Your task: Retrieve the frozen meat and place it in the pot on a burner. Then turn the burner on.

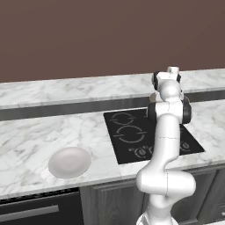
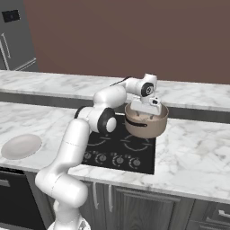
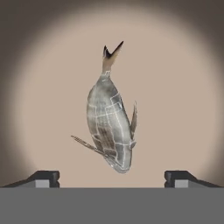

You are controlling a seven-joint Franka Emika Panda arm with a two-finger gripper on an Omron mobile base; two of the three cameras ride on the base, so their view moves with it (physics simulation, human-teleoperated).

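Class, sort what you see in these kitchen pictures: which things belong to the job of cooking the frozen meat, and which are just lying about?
Part of the job:
- frozen meat, a fish lying inside the pot
- pot on the cooktop
- burner
- control dials
- gripper, open above the pot

Just lying about:
- white dish on the counter
- fridge

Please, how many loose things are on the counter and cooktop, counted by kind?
Round deep tan-brown pots: 1
Round white shallow dishes: 1
Grey-brown frozen fish, lying inside the pot: 1
Total: 3

no readable text, labels or numbers anywhere
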